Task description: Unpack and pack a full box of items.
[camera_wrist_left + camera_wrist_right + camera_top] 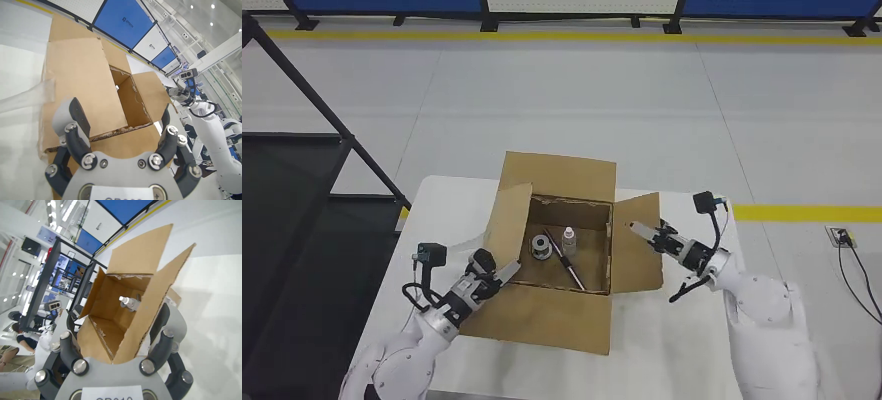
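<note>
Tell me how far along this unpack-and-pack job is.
Done: the items are packed in the box. In hand: nothing; the left claw and right claw are both open, each at a side flap, the right straddling its flap. Left: the bottle, round metal part and dark rod lie inside, the flaps still to be closed over them.

white table [450, 212] — open cardboard box [542, 318] on it

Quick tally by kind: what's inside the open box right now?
small bottle with a white cap: 1
round metallic part: 1
long dark rod-like tool: 1
Total: 3 things seen from the top view inside the cardboard box. Its walls may hide more.
</note>
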Motion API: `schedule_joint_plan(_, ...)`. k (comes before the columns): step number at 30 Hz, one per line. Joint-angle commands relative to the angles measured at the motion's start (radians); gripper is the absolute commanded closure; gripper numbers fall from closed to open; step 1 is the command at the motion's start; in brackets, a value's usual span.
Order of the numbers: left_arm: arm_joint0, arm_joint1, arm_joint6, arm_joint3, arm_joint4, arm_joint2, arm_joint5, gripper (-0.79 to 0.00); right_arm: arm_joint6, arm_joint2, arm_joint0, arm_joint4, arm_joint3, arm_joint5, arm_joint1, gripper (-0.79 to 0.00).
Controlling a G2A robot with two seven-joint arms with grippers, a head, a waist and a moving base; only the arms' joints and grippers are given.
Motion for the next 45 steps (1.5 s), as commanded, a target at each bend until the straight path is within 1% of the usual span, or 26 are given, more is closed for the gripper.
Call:
schedule_joint_plan(1, -0.011, -0.001, -0.008, 0.012, -0.008, 0.008, 0.009, -0.785, 0.026, -0.026, 0.04, 0.059, 0.05, -0.041, 0.003, -0.785)
schedule_joint_plan(5, -0.03, -0.003, -0.012, 0.037, -0.02, 0.023, 0.029, -0.785, 0.052, -0.093, 0.123, 0.135, 0.162, -0.092, 0.003, -0.785)
schedule_joint_plan(9, -0.045, -0.006, -0.008, 0.059, -0.03, 0.036, 0.043, -0.785, 0.029, -0.169, 0.2, 0.164, 0.281, -0.122, -0.002, -0.785)
schedule_joint_plan(15, -0.059, -0.009, 0.006, 0.076, -0.033, 0.051, 0.063, -0.785, -0.018, -0.285, 0.301, 0.118, 0.433, -0.137, -0.014, -0.785)
schedule_joint_plan(20, -0.067, -0.012, 0.022, 0.087, -0.028, 0.059, 0.084, -0.785, -0.077, -0.348, 0.344, 0.04, 0.491, -0.131, -0.017, -0.785)
schedule_joint_plan(25, -0.075, -0.014, 0.03, 0.101, -0.013, 0.067, 0.1, -0.785, -0.104, -0.402, 0.36, -0.048, 0.49, -0.13, -0.016, -0.785)
schedule_joint_plan(30, -0.078, -0.015, 0.035, 0.109, -0.004, 0.074, 0.102, -0.785, -0.14, -0.449, 0.356, -0.147, 0.451, -0.078, -0.014, -0.785)
schedule_joint_plan(35, -0.073, -0.015, 0.045, 0.096, -0.015, 0.063, 0.098, -0.785, -0.158, -0.47, 0.344, -0.174, 0.414, -0.046, -0.011, -0.785)
schedule_joint_plan(40, -0.064, -0.01, 0.044, 0.053, -0.057, 0.004, 0.094, -0.785, -0.184, -0.45, 0.32, -0.165, 0.369, -0.048, 0.001, -0.785)
schedule_joint_plan(43, -0.049, -0.003, 0.022, 0.016, -0.106, -0.06, 0.081, -0.785, -0.204, -0.433, 0.298, -0.158, 0.333, -0.042, 0.009, -0.785)
schedule_joint_plan(45, -0.034, 0.003, -0.006, 0.001, -0.15, -0.117, 0.065, -0.785, -0.209, -0.424, 0.281, -0.162, 0.302, -0.032, 0.015, -0.785)
